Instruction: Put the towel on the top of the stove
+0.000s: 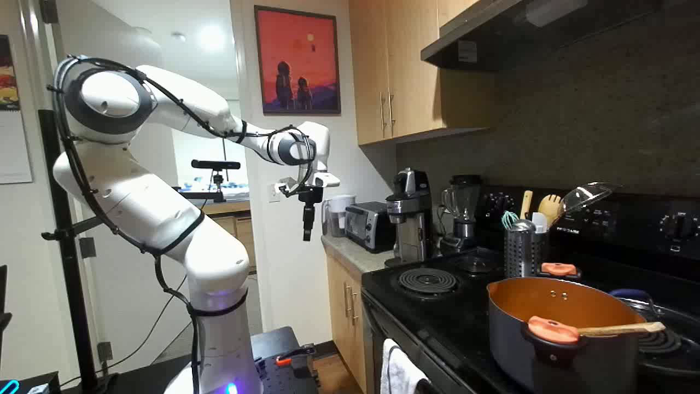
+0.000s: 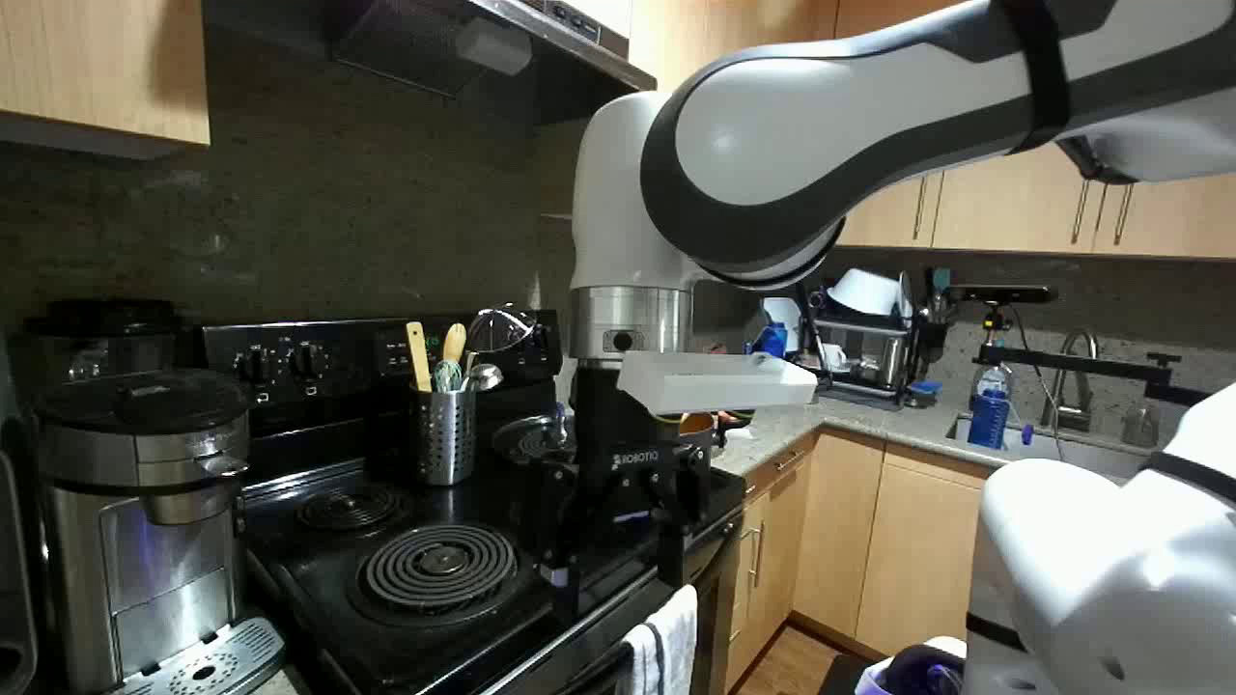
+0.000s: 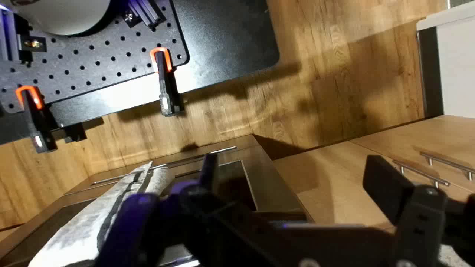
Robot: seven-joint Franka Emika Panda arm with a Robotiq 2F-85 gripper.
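Note:
A white towel with dark stripes hangs over the oven door handle. It shows in both exterior views (image 1: pixel 401 369) (image 2: pixel 668 639) and at the lower left of the wrist view (image 3: pixel 100 218). The black stove (image 1: pixel 448 323) has coil burners on its top (image 2: pixel 338 627). Its front shows from above in the wrist view (image 3: pixel 269 178). My gripper (image 1: pixel 308 238) points down, apart from the towel and higher than the stove top. In an exterior view its fingers (image 2: pixel 618 584) stand apart. The wrist view also shows them wide open (image 3: pixel 292 163) with nothing between.
A large pot (image 1: pixel 563 350) with a wooden spoon stands on the stove. A utensil holder (image 2: pixel 447 439) stands behind the burners. A coffee machine (image 1: pixel 409 219), toaster oven (image 1: pixel 372 225) and blender (image 1: pixel 464 208) stand beside the stove. The range hood (image 1: pixel 525 38) overhangs it.

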